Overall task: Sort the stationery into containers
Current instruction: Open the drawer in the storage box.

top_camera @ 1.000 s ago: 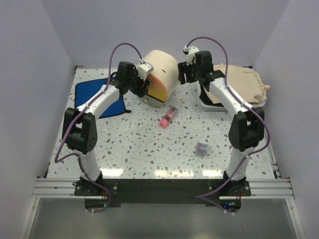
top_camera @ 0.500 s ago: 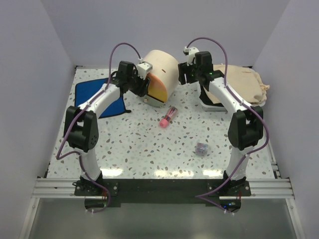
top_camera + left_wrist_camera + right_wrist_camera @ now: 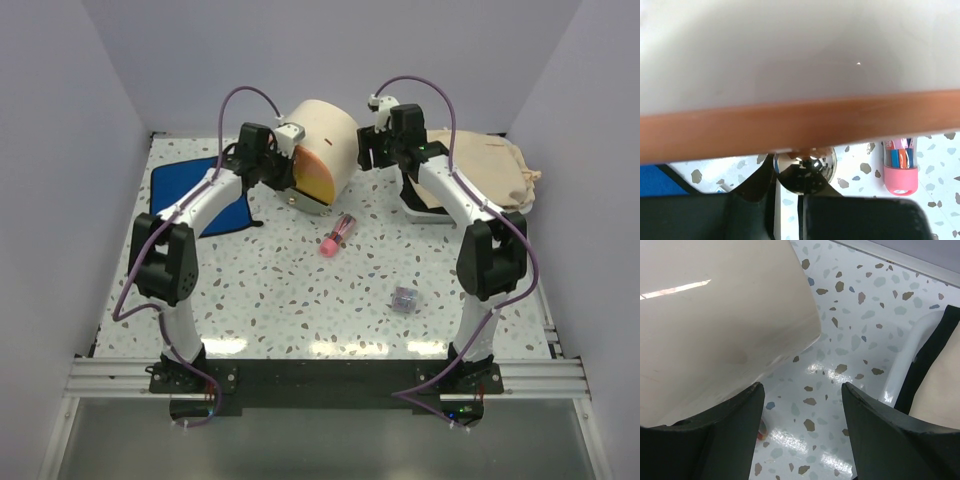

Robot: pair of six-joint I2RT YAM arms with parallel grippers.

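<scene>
The beige cylindrical cabinet lies on its side at the back of the table, its orange drawer facing forward. My left gripper is at that drawer front. In the left wrist view its black fingers are shut on the shiny round knob under the orange drawer edge. My right gripper stands open beside the cabinet's right side, with nothing between its fingers. A pink transparent tube lies in front of the cabinet. A tiny purple-grey box sits nearer the front.
A blue cloth lies at the back left beside my left arm. A white tray holding a beige bag stands at the back right, close to my right gripper. The pink tube also lies just right of the knob.
My left gripper has stayed at the drawer front and closed on the knob. The right arm, the tube and the box have not moved.
</scene>
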